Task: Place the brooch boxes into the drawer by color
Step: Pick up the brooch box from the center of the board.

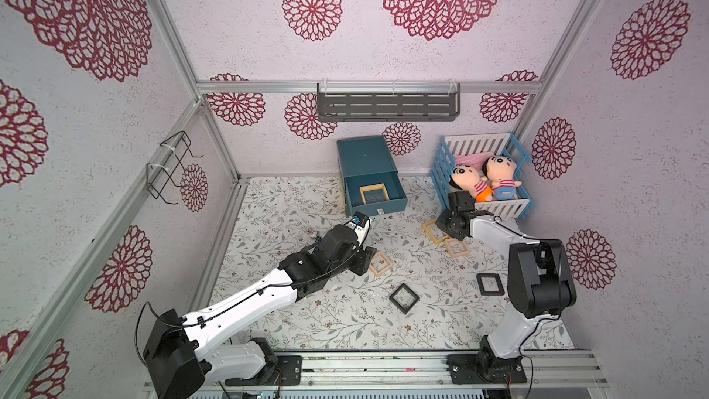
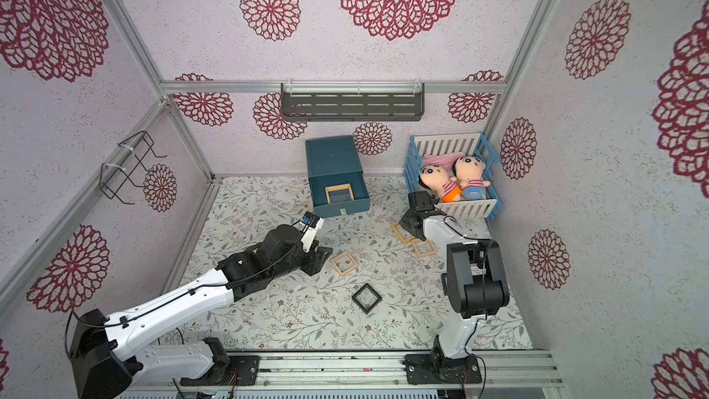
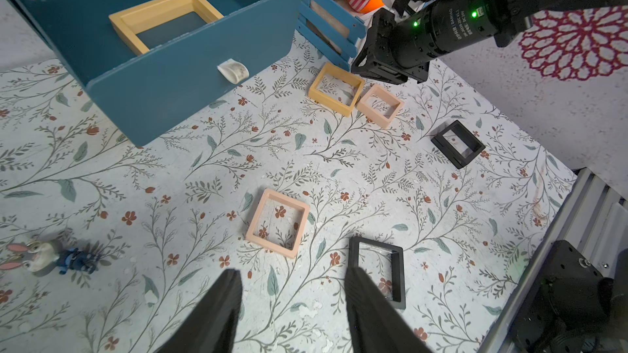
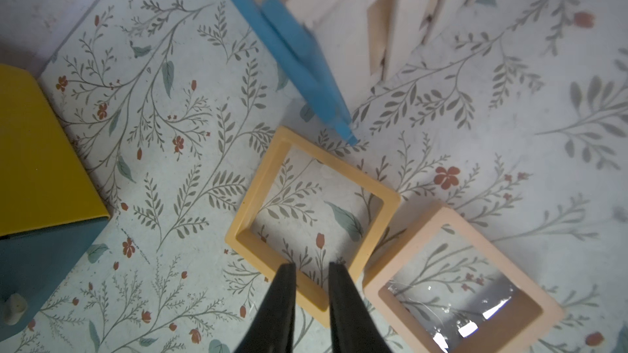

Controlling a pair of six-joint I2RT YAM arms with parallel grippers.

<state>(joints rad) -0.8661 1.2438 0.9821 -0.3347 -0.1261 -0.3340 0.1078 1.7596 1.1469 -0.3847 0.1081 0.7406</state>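
Spotted left gripper (image 3: 292, 303) spread, empty, near clear-centred black brooch box (image 3: 380, 273). Clocked right gripper (image 4: 311, 276) empty above matte yellow brooch box (image 4: 312, 219), beside pink brooch box (image 4: 458, 276). Counted, in a top view, one yellow square (image 1: 373, 194) inside pulled-out teal drawer (image 1: 395, 203); five remaining on floral bench (image 1: 326, 324).

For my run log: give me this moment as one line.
left gripper: open, empty | right gripper: jaws above loose yellow box, empty | drawer: open, stowed yellow box inside
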